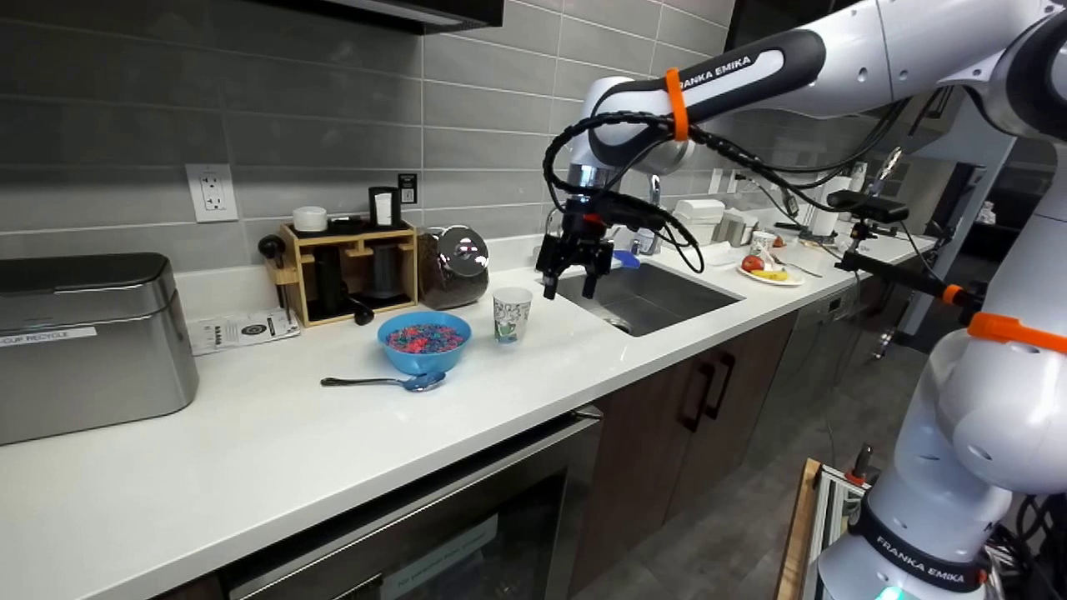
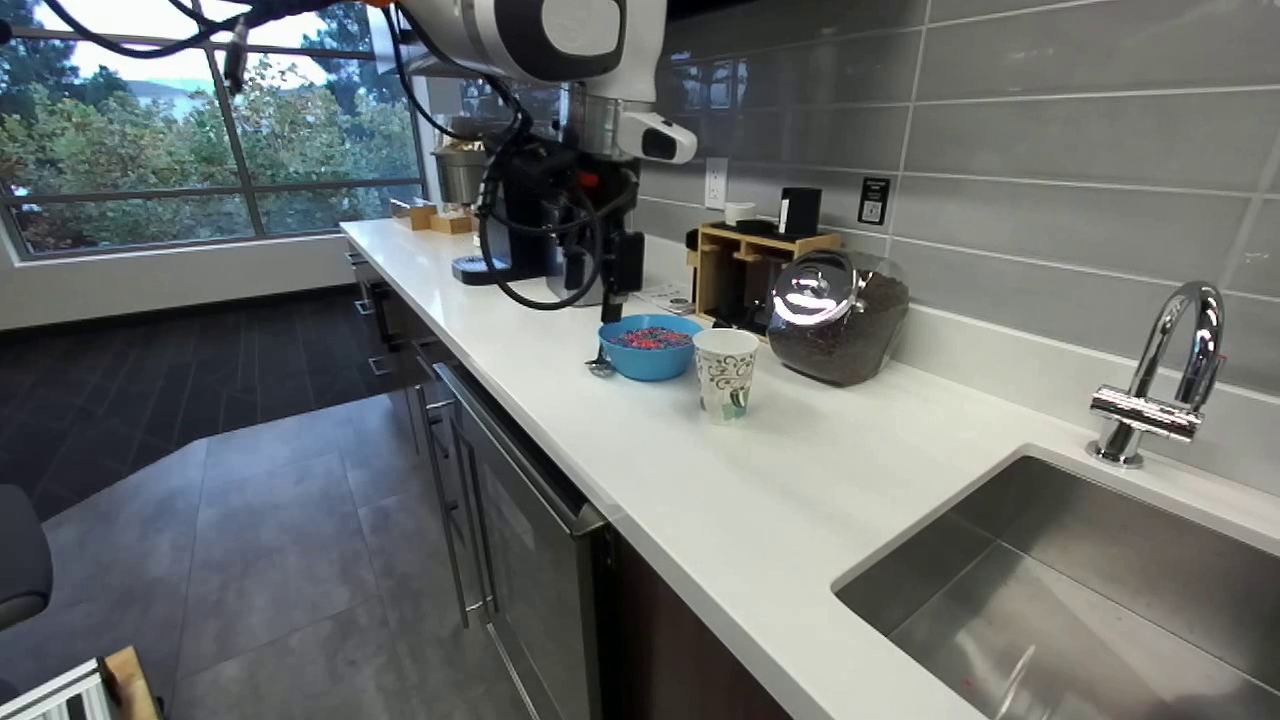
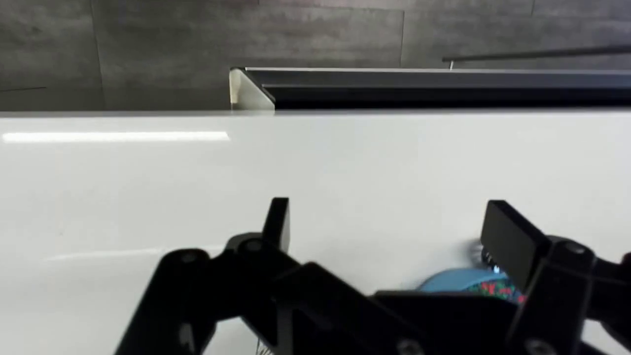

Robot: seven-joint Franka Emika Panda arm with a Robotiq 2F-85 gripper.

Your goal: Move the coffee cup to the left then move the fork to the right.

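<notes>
In an exterior view: white tapered patterned paper-looking cup (image 1: pixel 511 314) upright beside round blue bowl (image 1: pixel 421 363); probably light, crushable, pinch gently mid-wall. Shiny spoon-like metal utensil (image 1: pixel 392 382) by bowl; likely stiff, slick, take handle. In an exterior view: glossy white counter (image 2: pixel 770 510), grey tiled wall (image 2: pixel 1090 120). Wrist view: black two-finger gripper (image 3: pixel 387 217) spread wide, holding nothing.

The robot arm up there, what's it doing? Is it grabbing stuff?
No grabbing just now: the robot arm has its gripper open above the kitchen counter, with nothing in it. The paper cup stands upright beside the blue bowl, and a spoon lies close to the bowl too. The arm's job is to move the cup left and then, most likely, the spoon right.
</notes>
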